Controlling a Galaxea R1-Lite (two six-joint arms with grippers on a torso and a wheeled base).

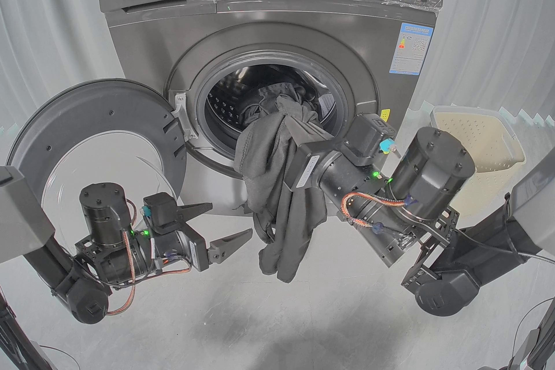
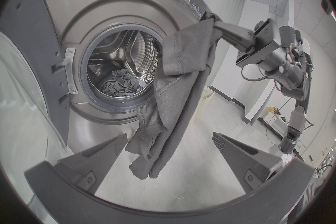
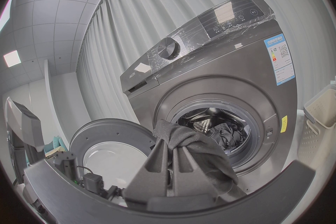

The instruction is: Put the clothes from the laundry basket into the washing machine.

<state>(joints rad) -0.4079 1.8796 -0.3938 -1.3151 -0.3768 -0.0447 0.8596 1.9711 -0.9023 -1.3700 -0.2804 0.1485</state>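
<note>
So the right gripper (image 1: 291, 121) is clamped tight on the top of a dark grey garment (image 1: 277, 186), both fingers squeezed together with the cloth bunched between them. It's holding it right at the mouth of the washing machine (image 1: 173, 41). The bunched top end sits level with the round opening, while the rest hangs down in long folds in front of the machine's lower front panel, with the bottom end dangling above the floor (image 1: 324, 307). I can't tell if the cloth is touching the lower lip of the opening or just hanging in front of it. There's already a dark crumpled pile of clothes (image 2: 119, 85) lying at the bottom of the drum. The door (image 1: 98, 117) is swung wide open on the robot's left. The left gripper (image 1: 231, 218) sits low in front of that door, to the left of the hanging garment, fingers spread apart and holding nothing. The cream laundry basket (image 1: 509, 157) stands on the floor to the right of the machine.
</note>
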